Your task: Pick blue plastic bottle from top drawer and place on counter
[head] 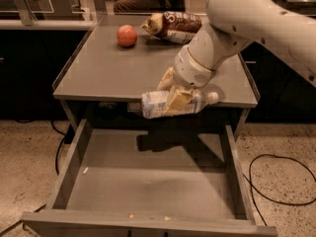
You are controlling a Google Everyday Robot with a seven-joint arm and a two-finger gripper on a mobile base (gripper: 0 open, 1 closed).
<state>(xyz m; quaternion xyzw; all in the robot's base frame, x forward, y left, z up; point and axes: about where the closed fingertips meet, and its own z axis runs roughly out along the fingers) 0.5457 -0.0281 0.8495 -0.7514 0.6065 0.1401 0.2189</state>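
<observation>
My gripper [175,97] is shut on the blue plastic bottle [158,104], a small clear bottle with a pale label and a white cap pointing right. It holds the bottle level in the air, above the back of the open top drawer [148,181] and just in front of the counter's front edge [113,68]. The bottle's shadow falls on the drawer floor below. The white arm reaches in from the upper right over the counter.
A red apple [127,35] and a brown snack bag [173,26] lie at the back of the counter. The drawer has low side walls and a few crumbs on its floor. A black cable [276,181] lies on the floor at the right.
</observation>
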